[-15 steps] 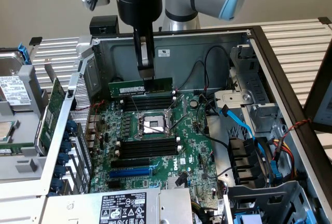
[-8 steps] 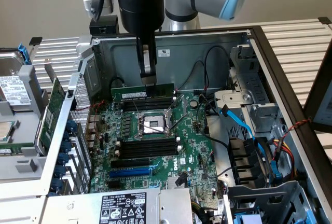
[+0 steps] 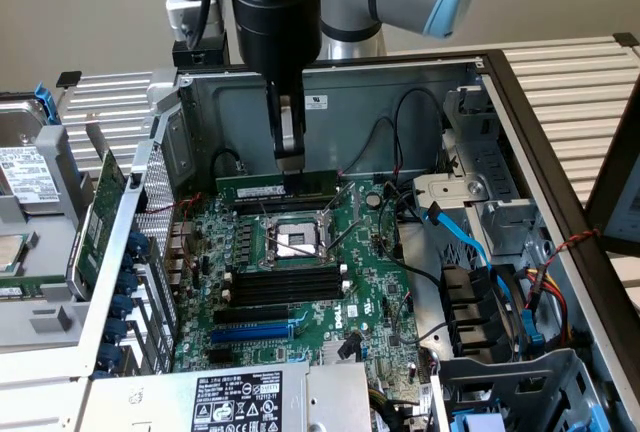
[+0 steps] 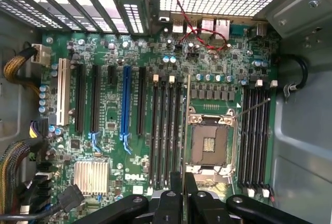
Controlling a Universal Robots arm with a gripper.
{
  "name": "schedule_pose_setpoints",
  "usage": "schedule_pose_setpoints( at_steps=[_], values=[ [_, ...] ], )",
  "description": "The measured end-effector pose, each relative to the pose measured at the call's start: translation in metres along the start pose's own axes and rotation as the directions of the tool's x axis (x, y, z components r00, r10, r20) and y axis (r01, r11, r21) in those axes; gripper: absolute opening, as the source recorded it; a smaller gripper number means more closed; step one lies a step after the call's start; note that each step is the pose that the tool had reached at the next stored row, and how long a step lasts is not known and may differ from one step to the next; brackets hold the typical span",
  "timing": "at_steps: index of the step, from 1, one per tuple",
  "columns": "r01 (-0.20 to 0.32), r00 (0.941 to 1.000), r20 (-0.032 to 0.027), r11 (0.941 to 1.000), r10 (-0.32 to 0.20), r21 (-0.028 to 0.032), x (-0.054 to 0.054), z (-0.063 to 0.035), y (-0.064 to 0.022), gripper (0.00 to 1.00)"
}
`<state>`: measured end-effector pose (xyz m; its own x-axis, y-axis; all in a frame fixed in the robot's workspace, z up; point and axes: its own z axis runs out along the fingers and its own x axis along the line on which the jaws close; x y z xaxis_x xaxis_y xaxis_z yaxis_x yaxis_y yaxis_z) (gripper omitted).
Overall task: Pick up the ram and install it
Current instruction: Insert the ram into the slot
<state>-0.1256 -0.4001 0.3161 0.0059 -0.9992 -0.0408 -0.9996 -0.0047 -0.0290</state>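
Observation:
The ram (image 3: pixel 262 185) is a long narrow green stick held level over the motherboard (image 3: pixel 370 292), on the far side of the CPU socket (image 3: pixel 296 242). My gripper (image 3: pixel 289 162) comes down from above and is shut on the ram's upper edge near its middle. The stick hangs just above the far bank of black slots (image 3: pixel 262 206). In the wrist view the ram (image 4: pixel 185 130) is edge-on, a thin line running out from my fingers (image 4: pixel 168 203), beside one bank of slots (image 4: pixel 166 130) and the CPU socket (image 4: pixel 209 143).
A second bank of black slots (image 3: pixel 280 287) lies on the near side of the socket. The case wall (image 3: pixel 350 102) stands close behind the gripper. Black cables (image 3: pixel 400 142) and blue cables (image 3: pixel 470 242) hang at the exterior view's right. A green expansion card (image 3: pixel 100 202) leans outside the case.

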Motion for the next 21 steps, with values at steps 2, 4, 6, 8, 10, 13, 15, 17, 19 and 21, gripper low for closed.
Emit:
schedule_pose_setpoints(
  at_steps=[2,4,6,8,10,13,15,17,19,21],
  values=[
    [0.0,1.0,-0.0001,1.0,0.0,-0.0006,0.0,0.0034,0.0,0.14],
    [0.0,1.0,0.0,1.0,0.0,-0.0008,0.002,0.0071,0.0,0.14],
    [0.0,1.0,0.0001,1.0,0.0,-0.0009,0.004,0.0105,0.0002,0.14],
    [0.0,1.0,0.0007,1.0,0.0,-0.0008,0.005,0.0138,0.0003,0.14],
    [0.001,1.0,0.0006,1.0,-0.001,-0.001,0.005,0.0153,0.0003,0.14],
    [0.004,1.0,0.001,1.0,-0.004,-0.0052,0.006,0.0164,0.0003,0.14],
    [0.005,1.0,-0.0025,1.0,-0.005,-0.0056,0.006,0.0174,0.0004,0.14],
    [0.005,1.0,-0.0048,1.0,-0.005,-0.0056,0.006,0.0177,0.0003,0.14],
    [0.005,0.9999,-0.0142,1.0,-0.005,-0.0056,0.006,0.0188,0.0004,0.14],
    [0.005,0.9996,-0.0283,1.0,-0.005,-0.0058,0.006,0.0213,0.0004,0.14]
  ],
)
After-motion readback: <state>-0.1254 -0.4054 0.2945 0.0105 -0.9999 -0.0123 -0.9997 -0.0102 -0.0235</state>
